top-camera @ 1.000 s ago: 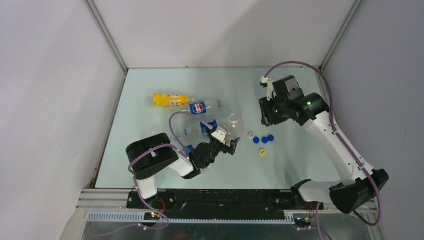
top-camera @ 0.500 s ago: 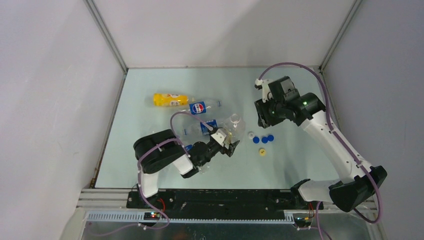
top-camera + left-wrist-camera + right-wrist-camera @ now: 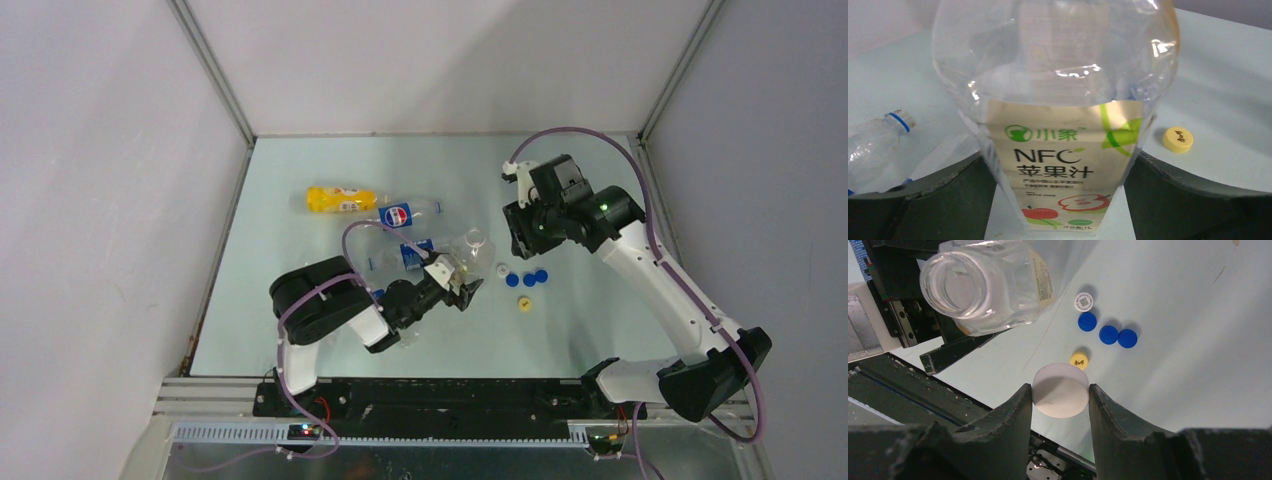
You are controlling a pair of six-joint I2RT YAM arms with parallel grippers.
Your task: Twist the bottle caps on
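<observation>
Right claw (image 3: 1060,390): round white cap (image 3: 1060,401) pinched | left claw (image 3: 1060,160): clear bottle (image 3: 1058,75) clasped

Clear wide-mouthed plastic bottle, yellowish label (image 3: 983,287): uncapped, standing, centre. Large white round cap (image 3: 1060,390): raised, right of bottle. Three small blue caps (image 3: 1108,334), small white cap (image 3: 1083,301), small yellow cap (image 3: 1078,360): loose on the table, right of bottle.
</observation>
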